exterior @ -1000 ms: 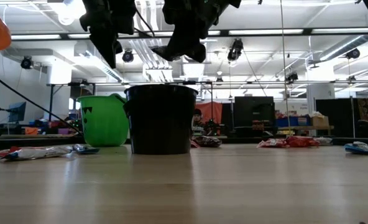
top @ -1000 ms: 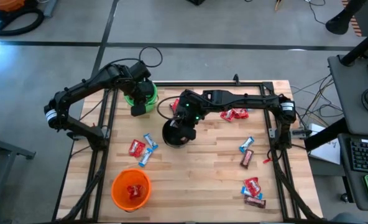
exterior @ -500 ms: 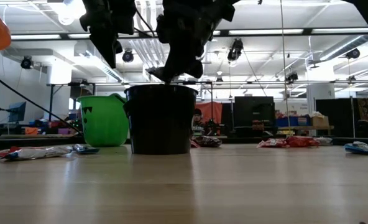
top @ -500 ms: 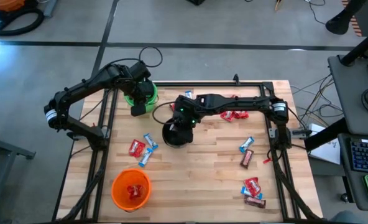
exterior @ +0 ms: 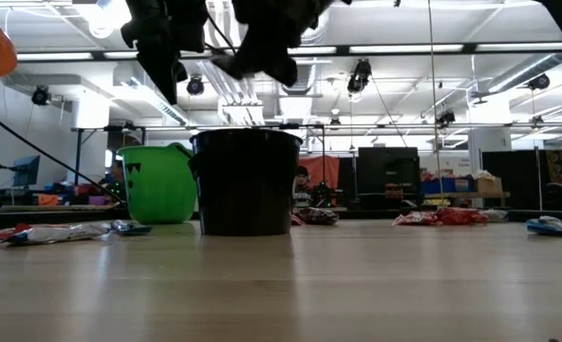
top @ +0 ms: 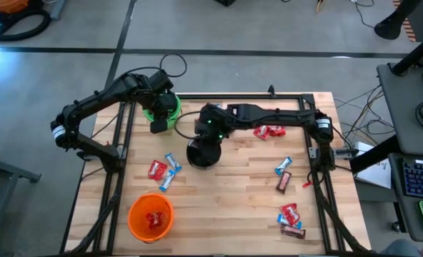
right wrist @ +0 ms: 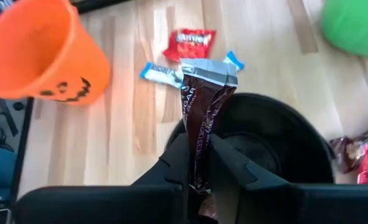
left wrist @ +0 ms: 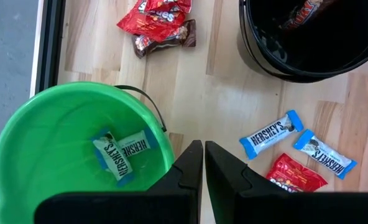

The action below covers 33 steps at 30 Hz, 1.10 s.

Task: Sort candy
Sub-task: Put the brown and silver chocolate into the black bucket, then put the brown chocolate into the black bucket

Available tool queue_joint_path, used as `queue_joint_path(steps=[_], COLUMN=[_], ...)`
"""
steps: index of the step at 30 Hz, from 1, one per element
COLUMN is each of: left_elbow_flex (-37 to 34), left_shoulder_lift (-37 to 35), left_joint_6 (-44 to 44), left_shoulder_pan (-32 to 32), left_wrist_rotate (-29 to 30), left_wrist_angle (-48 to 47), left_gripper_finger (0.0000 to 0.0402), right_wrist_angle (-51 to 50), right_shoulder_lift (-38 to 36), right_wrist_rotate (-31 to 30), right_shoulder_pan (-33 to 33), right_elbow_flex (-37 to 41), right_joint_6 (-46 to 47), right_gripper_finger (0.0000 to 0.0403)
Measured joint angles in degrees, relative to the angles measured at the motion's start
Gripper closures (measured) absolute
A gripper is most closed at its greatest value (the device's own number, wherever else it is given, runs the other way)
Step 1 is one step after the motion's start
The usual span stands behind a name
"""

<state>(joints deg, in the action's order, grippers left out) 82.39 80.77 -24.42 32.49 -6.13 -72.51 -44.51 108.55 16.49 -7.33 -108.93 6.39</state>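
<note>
My right gripper (right wrist: 199, 163) hangs above the black cup (top: 203, 153), shut on a dark brown candy bar (right wrist: 202, 112). The cup stands mid-table and has brown candy (left wrist: 302, 12) inside. My left gripper (left wrist: 204, 155) is shut on nothing, above the near rim of the green cup (top: 161, 107) at the far left. Two blue-and-white candies (left wrist: 119, 152) lie in the green cup. Red candy (top: 153, 220) lies in the orange cup (top: 151, 216) at the near left. In the low view both grippers (exterior: 262, 57) (exterior: 167, 66) are well above the cups. My right gripper pinches the brown bar between its two fingers (right wrist: 178, 158) by its rear part (right wrist: 199, 146). The fingers slant down from the table's right and lie along the bar. The bar sticks out past the fingertips, its silver crimped end (right wrist: 209, 70) foremost, lifted clear above the black cup.
Loose candy lies on the wood. Red and blue pieces (top: 163, 170) lie left of the black cup. Red and brown ones (top: 269, 131) lie at the far middle. More pieces (top: 284, 175) (top: 290, 220) lie at the right. A black frame (top: 118, 143) edges the table.
My right gripper, with the brown bar still in it, dipped toward the black cup's rim and then rose again. It now stands higher above the cup than a second ago. My left arm has kept still.
</note>
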Motion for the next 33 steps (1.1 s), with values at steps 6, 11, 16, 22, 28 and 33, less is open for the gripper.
queue_joint_path(steps=[6, 11, 16, 22, 28, 33], left_elbow_flex=[0.0, 0.0, 0.0, 0.0, 0.0, 0.0], left_shoulder_lift=[0.0, 0.0, 0.0, 0.0, 0.0, 0.0], left_joint_6=[-0.1, -0.1, -0.1, -1.5, -2.4, -2.4], left_shoulder_pan=[0.0, 0.0, 0.0, 0.0, 0.0, 0.0], left_wrist_rotate=[0.0, 0.0, 0.0, 0.0, -2.1, -7.9], left_wrist_angle=[0.0, 0.0, 0.0, 0.0, 0.7, 2.6], left_gripper_finger=[0.0402, 0.0402, 0.0402, 0.0402, 0.0402, 0.0402], right_wrist_angle=[-5.4, -7.4, -7.9, -16.0, -21.4, -25.6], right_shoulder_lift=[0.0, 0.0, 0.0, 0.0, 0.0, 0.0], right_wrist_rotate=[-3.0, -4.6, -4.6, -10.4, -17.8, -18.1], right_shoulder_pan=[0.0, 0.0, 0.0, 0.2, 0.2, 0.2], right_elbow_flex=[-3.5, -3.5, -3.5, -3.4, -3.4, -3.3], right_joint_6=[-3.0, -3.1, -0.4, 4.5, 9.1, 10.4], right_gripper_finger=[0.0325, 0.0277, 0.0246, 0.0241, 0.0254, 0.0256])
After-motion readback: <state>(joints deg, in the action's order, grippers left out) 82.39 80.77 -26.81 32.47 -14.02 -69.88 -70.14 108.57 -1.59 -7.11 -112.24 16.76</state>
